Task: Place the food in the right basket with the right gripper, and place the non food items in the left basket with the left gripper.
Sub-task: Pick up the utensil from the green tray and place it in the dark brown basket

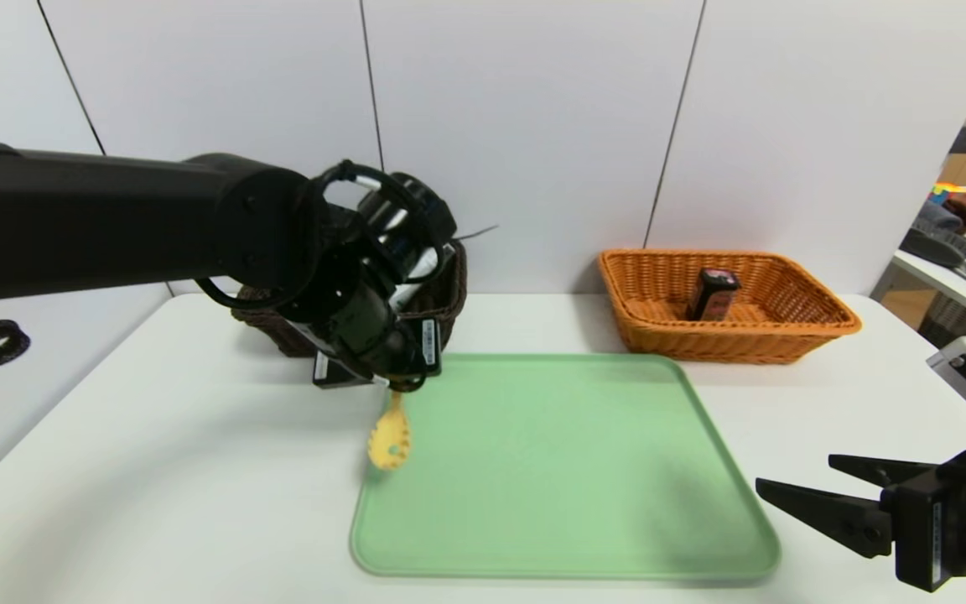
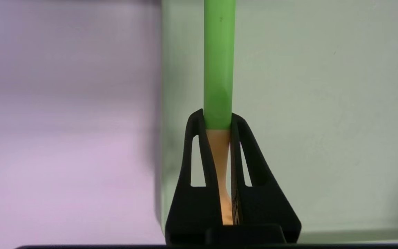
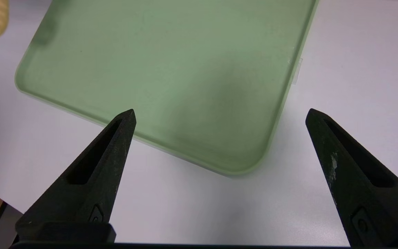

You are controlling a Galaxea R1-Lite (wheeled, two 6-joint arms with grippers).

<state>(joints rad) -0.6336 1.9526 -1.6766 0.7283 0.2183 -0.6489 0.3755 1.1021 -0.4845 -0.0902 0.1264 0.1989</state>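
So here's where I'm at. The right basket [image 1: 730, 306], the orange wicker one, sits in the upper right of the head view near the wall, and the food [image 1: 713, 294], that little black carton with the pink-red top, is standing inside it, leaning a bit. The left basket [image 1: 437, 306], the dark brown one, is upper centre-left and mostly hidden behind my left arm, so I can't really tell what's in it.

My left gripper [image 1: 395, 384] hangs just in front of that dark basket, over the far left corner of the green tray [image 1: 567, 470]. It's pinching the slotted spoon [image 1: 390, 436], which dangles bowl-down over the tray's left edge. In the left wrist view the fingers [image 2: 245, 162] are pressed tight on the spoon [image 2: 219, 69] right where the green handle meets the yellow neck.

My right gripper [image 1: 793, 478] is parked low in the bottom right of the head view, spread wide with nothing in it, beside the tray's near right corner [image 3: 247, 162].

Everything sits on a white table [image 1: 156, 470] with plain white wall panels behind. There's a cluttered shelf area at the far right edge.
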